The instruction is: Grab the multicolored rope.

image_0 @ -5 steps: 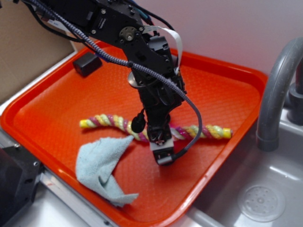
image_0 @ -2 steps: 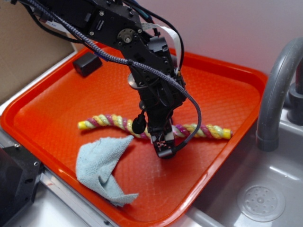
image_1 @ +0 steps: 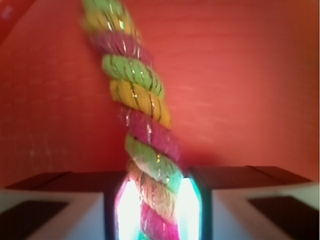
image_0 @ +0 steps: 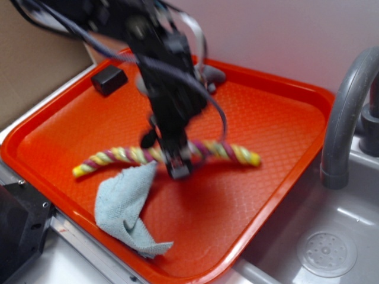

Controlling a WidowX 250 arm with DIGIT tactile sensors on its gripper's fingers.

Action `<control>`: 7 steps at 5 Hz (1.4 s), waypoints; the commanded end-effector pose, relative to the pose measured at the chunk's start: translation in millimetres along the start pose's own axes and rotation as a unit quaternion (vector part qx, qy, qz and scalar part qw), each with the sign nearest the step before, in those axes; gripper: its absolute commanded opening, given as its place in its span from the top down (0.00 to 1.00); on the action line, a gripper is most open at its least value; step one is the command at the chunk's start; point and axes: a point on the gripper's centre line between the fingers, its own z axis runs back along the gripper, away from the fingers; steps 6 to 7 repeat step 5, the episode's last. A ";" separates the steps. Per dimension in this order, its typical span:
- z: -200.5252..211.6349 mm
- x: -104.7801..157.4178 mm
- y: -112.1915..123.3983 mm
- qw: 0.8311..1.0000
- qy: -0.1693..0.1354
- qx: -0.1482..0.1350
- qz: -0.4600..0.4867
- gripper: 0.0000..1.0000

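The multicolored rope (image_0: 118, 155), twisted from yellow, magenta and pale green strands, lies across the middle of the orange tray (image_0: 278, 130). It arches up slightly at its middle. My gripper (image_0: 177, 168) points down at that middle and is shut on the rope. In the wrist view the rope (image_1: 135, 95) runs up from between the two fingers of the gripper (image_1: 155, 210), squeezed by both pads, over the tray floor (image_1: 250, 75). The exterior view is blurred by motion.
A pale blue cloth (image_0: 124, 207) lies on the tray's front left, its corner touching the rope. A black box (image_0: 108, 80) sits at the back left, a grey plush toy (image_0: 210, 74) behind the arm. A grey faucet (image_0: 343, 118) and sink (image_0: 323, 254) are right of the tray.
The arm has swung left and risen slightly with the rope in its grip. The whole rope has shifted left, its left end now near the tray's front-left rim.
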 end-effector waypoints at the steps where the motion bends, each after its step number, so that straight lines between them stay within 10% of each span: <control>1: 102.3 -7.0 65.7 0.977 -0.016 0.044 0.210 1.00; 4: 160.6 -34.3 64.9 0.915 -0.023 0.038 0.400 1.00; 7: 155.1 -34.1 66.2 0.920 -0.007 0.034 0.390 1.00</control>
